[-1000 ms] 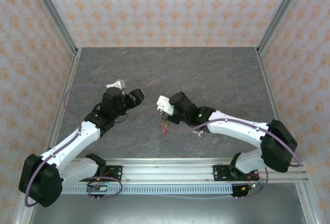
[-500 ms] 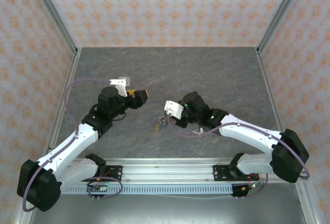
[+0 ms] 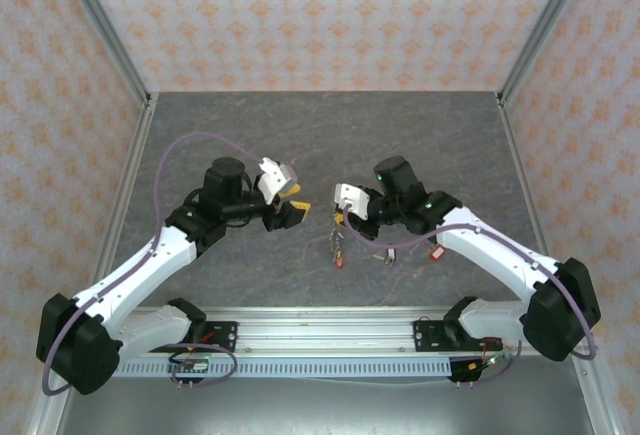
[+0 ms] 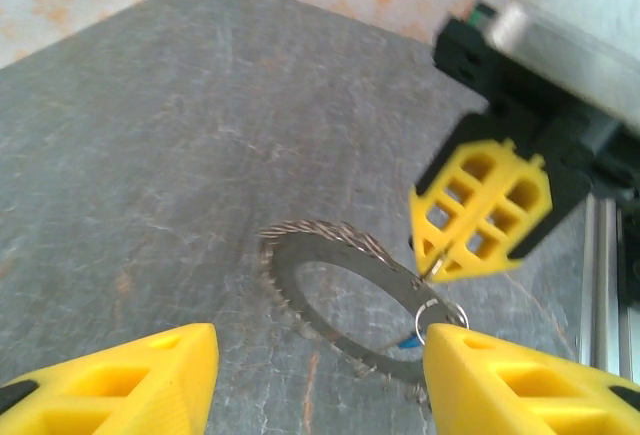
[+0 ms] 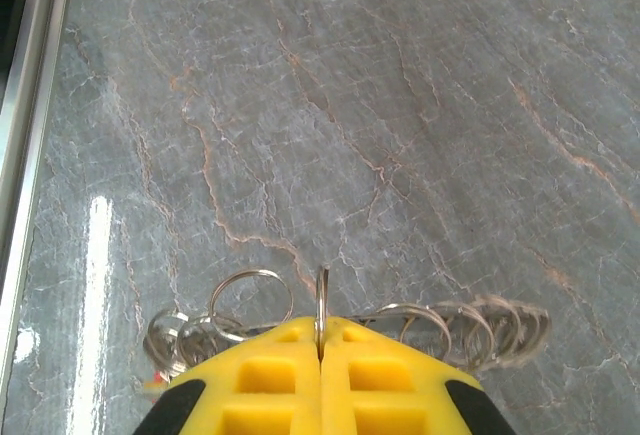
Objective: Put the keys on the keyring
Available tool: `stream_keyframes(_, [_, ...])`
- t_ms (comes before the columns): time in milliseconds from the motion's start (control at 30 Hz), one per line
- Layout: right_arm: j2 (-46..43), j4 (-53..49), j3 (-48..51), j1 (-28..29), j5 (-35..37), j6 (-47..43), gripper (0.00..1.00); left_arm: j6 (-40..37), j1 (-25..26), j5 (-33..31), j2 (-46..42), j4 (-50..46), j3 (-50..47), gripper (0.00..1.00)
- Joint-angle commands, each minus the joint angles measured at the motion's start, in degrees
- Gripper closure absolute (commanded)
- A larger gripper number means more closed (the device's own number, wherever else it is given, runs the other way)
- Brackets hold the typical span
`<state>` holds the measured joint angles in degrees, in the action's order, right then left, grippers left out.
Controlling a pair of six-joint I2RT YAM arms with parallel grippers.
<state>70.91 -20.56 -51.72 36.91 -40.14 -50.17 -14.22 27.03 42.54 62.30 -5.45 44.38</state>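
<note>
1. Top view: the right gripper point(image 3: 341, 218) holds the keyring point(image 3: 337, 240); the left gripper point(image 3: 297, 203) is just beside it.
2. Left wrist: its fingers point(image 4: 140, 380) stand apart, empty, facing the keyring point(image 4: 330, 250); better to advance slowly, centred.
3. Right wrist: fingers point(image 5: 265, 375) clamped on the keyring point(image 5: 321, 300) rim; grip should stay firm.

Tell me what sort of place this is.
Probably a robot test booth: left arm and right arm bolted to a metal rail, a grey stone-look table, patterned wall panels between aluminium posts.

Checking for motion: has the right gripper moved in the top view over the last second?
Yes. The right gripper shifted rightward, toward the right frame post.
</note>
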Motion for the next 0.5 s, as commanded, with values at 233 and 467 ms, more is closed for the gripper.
stream_keyframes(233, [1.4,0.5,-1.7,-0.5,-5.2,-3.7,1.00,-7.0,2.9,8.2,7.6,2.5,1.0,0.58])
stream_keyframes(467, [1.7,3.1,-0.3,-0.6,-4.7,-2.7,1.00,-9.4,4.8,8.0,8.5,3.1,-0.1,0.60])
